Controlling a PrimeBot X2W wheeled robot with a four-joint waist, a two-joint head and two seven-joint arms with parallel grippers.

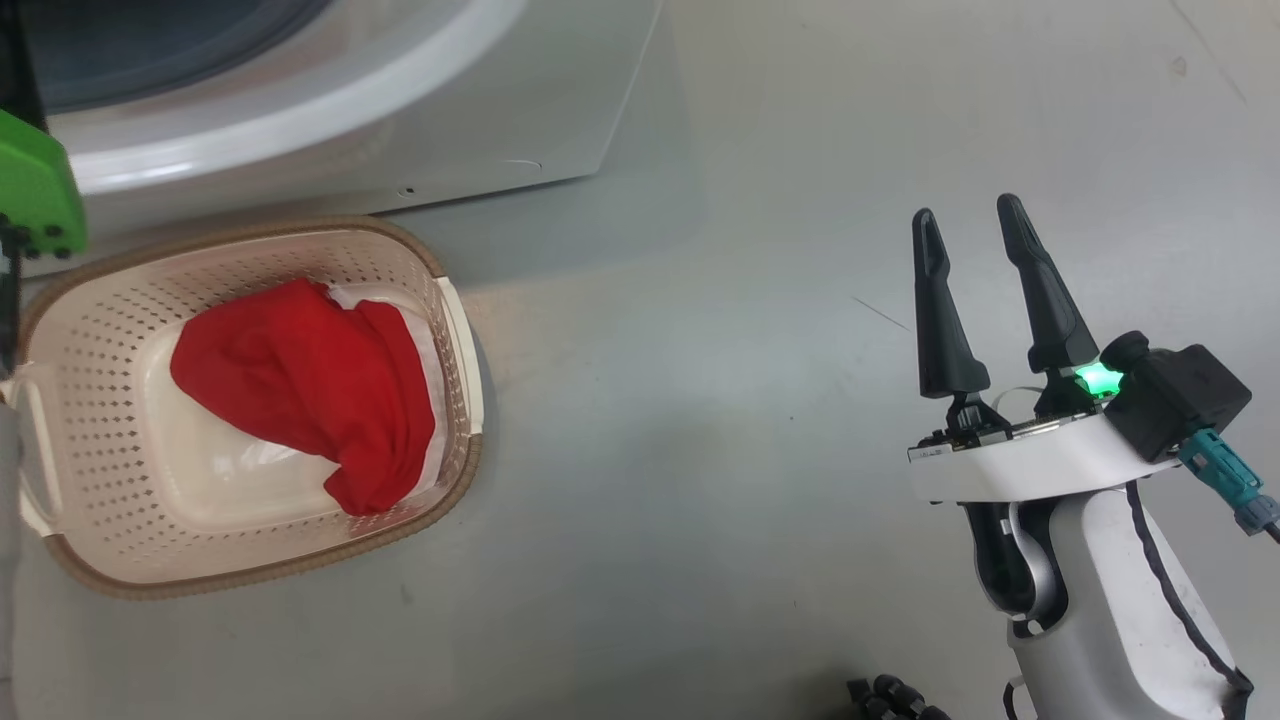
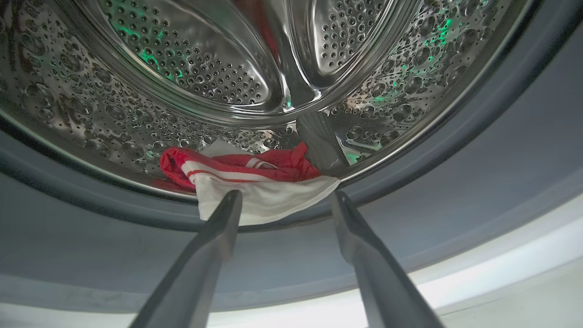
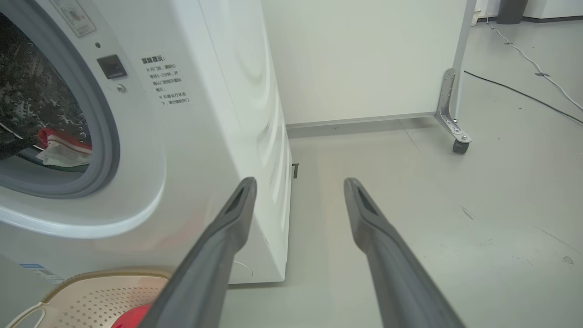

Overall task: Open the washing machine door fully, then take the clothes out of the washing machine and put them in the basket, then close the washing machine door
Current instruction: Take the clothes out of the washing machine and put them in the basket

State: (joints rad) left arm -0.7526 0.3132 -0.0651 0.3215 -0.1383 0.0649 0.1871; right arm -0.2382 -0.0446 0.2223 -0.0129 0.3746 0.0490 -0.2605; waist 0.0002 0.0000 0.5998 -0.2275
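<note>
While our left fingers (image 2: 214, 237) gape empty at the washing machine (image 2: 501, 259) mouth, we list: striped clothes (image 2: 255, 171), lower centre of the drum (image 2: 205, 68); red garment (image 1: 300, 390) in the basket (image 1: 250, 230), lower left; right fingers (image 1: 940, 320) apart, empty.

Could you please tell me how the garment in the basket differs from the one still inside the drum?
The basket garment shows mostly red, bunched in a heap; the drum garment shows a broad white panel in front and thin white stripes. The basket garment rests in the basket; the drum garment lies at the drum's front lip, right before the open left tool. Both are soft red-and-white fabric.
</note>
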